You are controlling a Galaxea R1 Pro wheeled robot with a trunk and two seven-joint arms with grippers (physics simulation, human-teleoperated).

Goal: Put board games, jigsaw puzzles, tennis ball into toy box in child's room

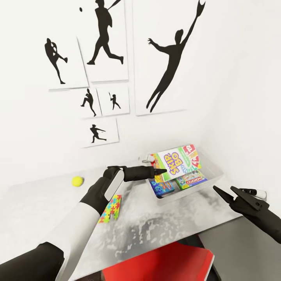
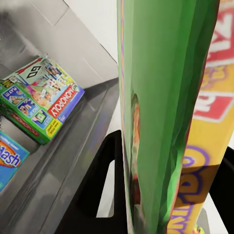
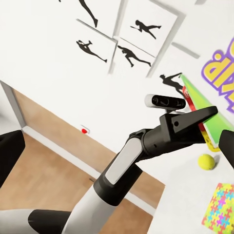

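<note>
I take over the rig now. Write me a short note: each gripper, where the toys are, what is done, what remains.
Left gripper: shut on the Skip-Bo board game, held tilted over the toy box.
Right gripper: open, holding nothing, beside the box.
Done: the Monopoly game and a small blue game lie in the box.
Left: release Skip-Bo; then one jigsaw puzzle and the tennis ball, both on the table. I see no second puzzle.

Three board games: the big Skip-Bo [image 1: 177, 162], a blue one [image 1: 164, 186] and a Monopoly [image 1: 191, 179]; one toy box [image 1: 212, 180]; one jigsaw puzzle [image 1: 110, 208]; one tennis ball [image 1: 77, 181]; two tools, left [image 1: 160, 172] and right [image 1: 228, 193]; six silhouette pictures [image 1: 102, 39]; one tabletop [image 1: 164, 222].
</note>
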